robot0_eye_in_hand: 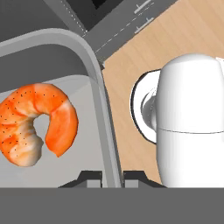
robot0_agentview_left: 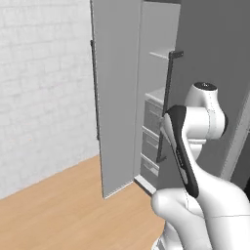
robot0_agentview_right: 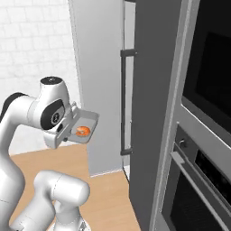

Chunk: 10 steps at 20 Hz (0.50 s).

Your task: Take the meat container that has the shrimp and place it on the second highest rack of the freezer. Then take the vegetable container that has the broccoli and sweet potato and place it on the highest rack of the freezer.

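Claw (robot0_eye_in_hand: 113,176) pinches metal tray (robot0_eye_in_hand: 103,109) rim (curled shrimp (robot0_eye_in_hand: 37,122)).

The gripper (robot0_agentview_right: 68,129) was clamped on the near rim of the meat container (robot0_agentview_right: 88,121), which it held up in the air just left of the freezer (robot0_agentview_right: 149,113), with the shrimp (robot0_agentview_right: 82,131) lying inside. The freezer's open door (robot0_agentview_right: 97,81) stood behind the tray, and its long black bar handle (robot0_agentview_right: 125,101) ran down the front edge. To the right of the freezer was the black-glass oven (robot0_agentview_right: 205,135).
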Motion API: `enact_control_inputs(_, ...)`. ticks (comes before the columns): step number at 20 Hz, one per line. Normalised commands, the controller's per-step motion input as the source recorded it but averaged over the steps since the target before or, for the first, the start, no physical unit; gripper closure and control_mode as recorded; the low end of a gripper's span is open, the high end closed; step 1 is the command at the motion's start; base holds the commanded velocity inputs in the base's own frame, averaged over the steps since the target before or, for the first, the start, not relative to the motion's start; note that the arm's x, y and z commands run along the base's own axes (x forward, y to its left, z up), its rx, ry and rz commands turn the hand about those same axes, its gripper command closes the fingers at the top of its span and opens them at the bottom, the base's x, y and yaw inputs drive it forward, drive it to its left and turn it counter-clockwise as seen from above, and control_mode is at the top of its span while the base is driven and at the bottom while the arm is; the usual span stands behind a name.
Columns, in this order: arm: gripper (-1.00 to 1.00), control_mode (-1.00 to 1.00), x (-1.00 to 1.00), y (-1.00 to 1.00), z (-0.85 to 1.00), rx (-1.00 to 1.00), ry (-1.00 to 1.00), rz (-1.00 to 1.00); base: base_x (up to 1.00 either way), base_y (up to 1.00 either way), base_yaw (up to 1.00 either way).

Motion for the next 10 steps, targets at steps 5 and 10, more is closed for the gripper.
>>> enact_control_inputs(5, 1.0, 1.0, 0.0, 0.0, 0.0, 0.0, 0.0, 0.0, 0.66, 0.72, -0.46)
enact_control_inputs(10, 1.0, 1.0, 0.0, 0.0, 0.0, 0.0, 0.0, 0.0, 0.63, 0.51, -0.42)
